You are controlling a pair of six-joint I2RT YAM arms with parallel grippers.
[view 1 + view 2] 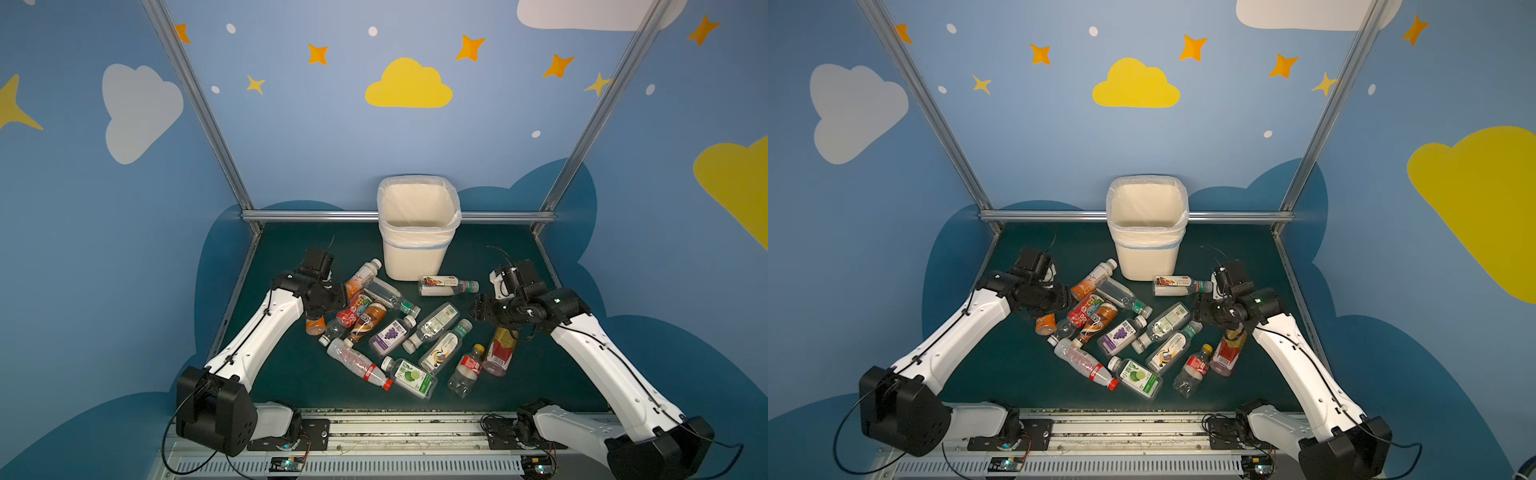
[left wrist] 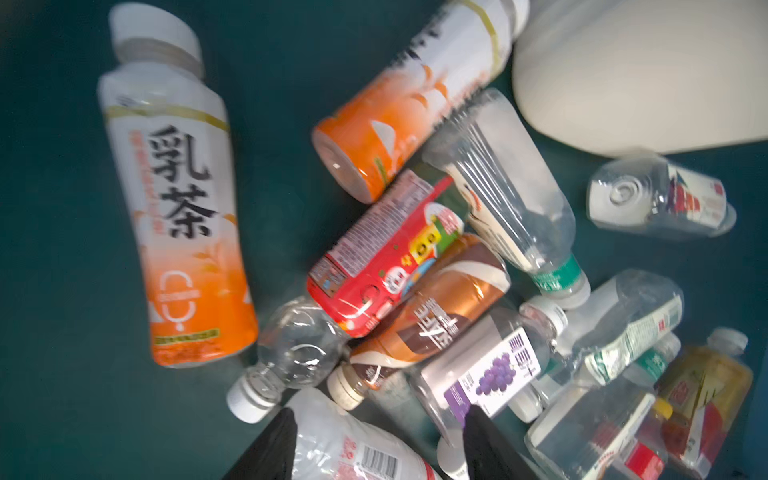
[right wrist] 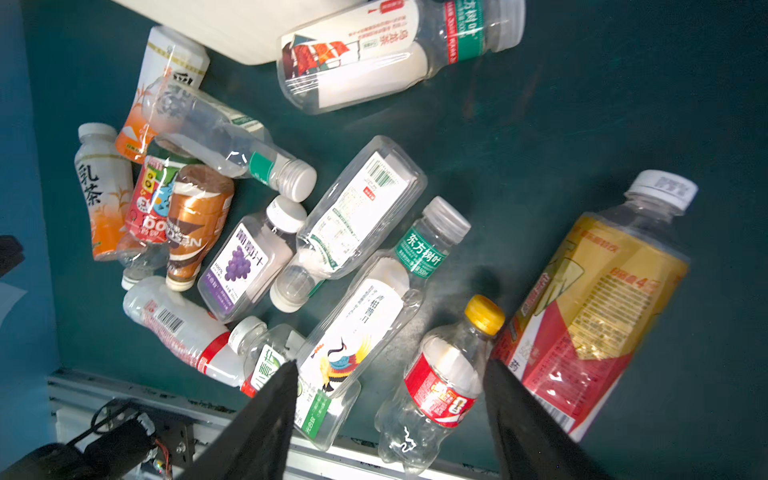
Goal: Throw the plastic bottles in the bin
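Both arms poised over the heap, nothing binned yet

Nearest, the small clear plastic bottles (image 1: 411, 378) with bright labels all lie on their sides on the dark green worktop (image 1: 299, 386), clustered between the arms, so by my reading the whole job remains. The left gripper (image 2: 380, 411) hangs wrist-down over the heap's left edge, its black fingers (image 2: 270, 449) partly apart and holding nothing. The right gripper (image 3: 391, 365) hangs likewise over the right edge, beside a red-and-yellow-labelled bottle (image 3: 590, 299), its fingers also apart and empty. Farthest, the cream-white rectangular plastic bin (image 1: 415, 257) with its thin bag liner stands upright at the back, a white-labelled bottle (image 1: 446, 286) just beside its base; no bottle shows inside it
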